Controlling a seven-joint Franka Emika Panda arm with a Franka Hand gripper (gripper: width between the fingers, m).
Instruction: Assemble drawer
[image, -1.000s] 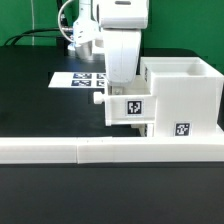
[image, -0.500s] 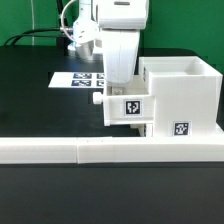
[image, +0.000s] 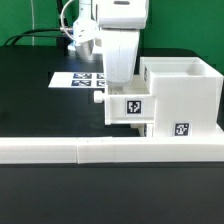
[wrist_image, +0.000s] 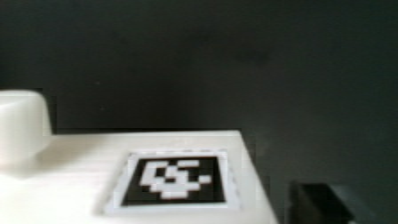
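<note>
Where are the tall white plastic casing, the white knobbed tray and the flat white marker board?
Tall white plastic casing (image: 185, 95), exterior view, front wall.
White knobbed tray (image: 122, 108), exterior view, tagged side face.
Flat white marker board (image: 68, 79), exterior view, printed tags.

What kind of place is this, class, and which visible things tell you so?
Probably a robotics lab bench: a black table, a flat marker board of printed tags, and a white robot arm over a tagged white drawer casing.

The tray (image: 122, 106) holds its place in the casing (image: 182, 98) at center frame. Its knob (image: 97, 98) stays put too, with the arm (image: 118, 45) holding still above.
</note>
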